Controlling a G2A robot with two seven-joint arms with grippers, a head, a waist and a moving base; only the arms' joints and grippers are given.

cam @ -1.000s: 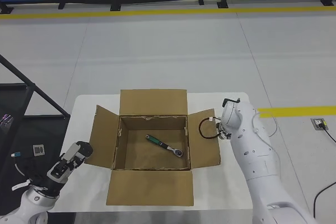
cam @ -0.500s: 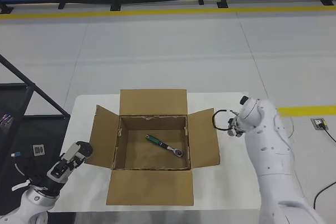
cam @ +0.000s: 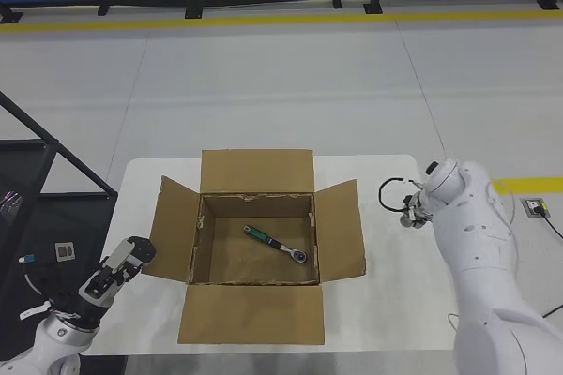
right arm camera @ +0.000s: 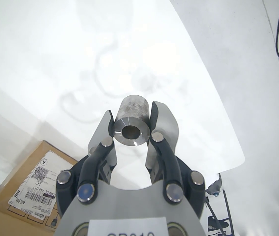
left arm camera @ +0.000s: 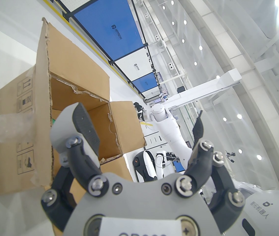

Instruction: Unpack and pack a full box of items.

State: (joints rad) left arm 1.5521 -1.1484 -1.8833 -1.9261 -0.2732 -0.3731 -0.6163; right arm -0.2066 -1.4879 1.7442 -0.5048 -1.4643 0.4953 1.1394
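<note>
Unpacking. R gripper (right arm camera: 132, 110) clamped on cylinder (right arm camera: 133, 104) over worktop (cam: 385, 291), right of box (cam: 253, 314); L gripper (left arm camera: 139, 116) fingers apart; wrench (cam: 280, 243) in box. Next: lower, release; may roll.

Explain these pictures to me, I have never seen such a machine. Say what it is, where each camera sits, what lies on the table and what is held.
This is a robot with two white arms, each ending in a two-fingered gripper. The top view looks down from a camera above the arms. It shows a white table carrying an open cardboard box with its flaps spread. Inside the box lies a ratchet wrench with a green handle. The other two pictures come from cameras on the wrists, looking along the fingers. The left gripper is open and holds nothing, and it sits at the box's left side. The right gripper is shut on a short metal cylinder with a hole in its end, held over bare table to the right of the box.
</note>
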